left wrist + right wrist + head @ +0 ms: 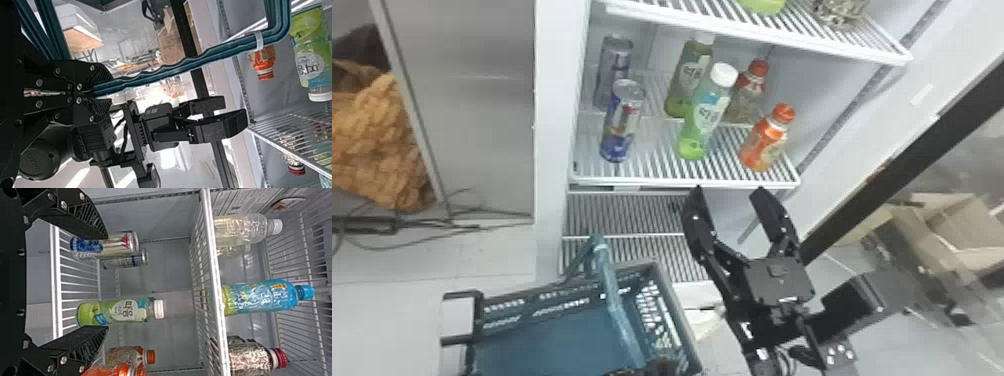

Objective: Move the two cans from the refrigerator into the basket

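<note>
Slim silver-and-blue metal cans (623, 120) stand on the white wire shelf (652, 182), likely slippery and dentable; grip mid-body, gently. Black right gripper (729, 190) gapes wide; black left gripper (94, 93) pinches the teal basket handle (156, 76).

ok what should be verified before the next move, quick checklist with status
1. Right gripper open: ok.
2. Left gripper shut on the basket handle: ok.
3. Front can and rear can upright on the shelf: ok.
4. Right gripper lined up with the front can: not ok, the green bottle sits between its fingers' lines.
5. Finger room between the cans: cannot tell.
</note>
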Action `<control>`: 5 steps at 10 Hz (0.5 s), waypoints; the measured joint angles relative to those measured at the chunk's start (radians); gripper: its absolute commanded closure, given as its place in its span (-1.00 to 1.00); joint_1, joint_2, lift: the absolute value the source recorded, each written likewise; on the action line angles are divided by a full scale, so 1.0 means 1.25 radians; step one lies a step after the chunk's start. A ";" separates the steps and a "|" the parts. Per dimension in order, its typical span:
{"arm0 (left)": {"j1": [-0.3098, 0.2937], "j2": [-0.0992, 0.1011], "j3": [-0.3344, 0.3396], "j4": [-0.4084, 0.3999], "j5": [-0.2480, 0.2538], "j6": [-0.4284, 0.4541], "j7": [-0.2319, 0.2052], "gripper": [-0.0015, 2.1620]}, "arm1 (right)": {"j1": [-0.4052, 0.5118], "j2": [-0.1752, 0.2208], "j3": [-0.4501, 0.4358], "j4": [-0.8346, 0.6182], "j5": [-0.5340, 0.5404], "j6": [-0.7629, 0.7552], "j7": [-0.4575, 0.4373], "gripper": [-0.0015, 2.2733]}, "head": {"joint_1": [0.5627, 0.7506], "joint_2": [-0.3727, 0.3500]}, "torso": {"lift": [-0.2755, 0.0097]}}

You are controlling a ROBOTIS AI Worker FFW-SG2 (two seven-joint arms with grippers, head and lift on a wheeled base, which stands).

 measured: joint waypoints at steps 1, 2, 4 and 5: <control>-0.001 0.000 0.000 0.000 0.000 0.000 0.001 0.12 | 0.000 -0.001 0.000 -0.001 0.000 -0.001 0.001 -0.82 | 0.41 -0.94 | -1.00; -0.002 0.000 -0.001 0.000 0.000 0.000 0.001 0.12 | 0.000 -0.001 0.000 -0.001 -0.001 -0.002 0.001 -0.82 | 0.41 -0.94 | -1.00; -0.005 0.000 -0.002 0.000 0.000 0.000 0.001 0.12 | 0.000 -0.001 0.000 -0.001 -0.001 -0.002 0.002 -0.82 | 0.41 -0.94 | -1.00; -0.006 0.000 -0.003 0.000 0.000 0.000 0.001 0.12 | 0.000 -0.001 0.000 0.000 -0.001 -0.002 0.004 -0.82 | 0.41 -0.94 | -1.00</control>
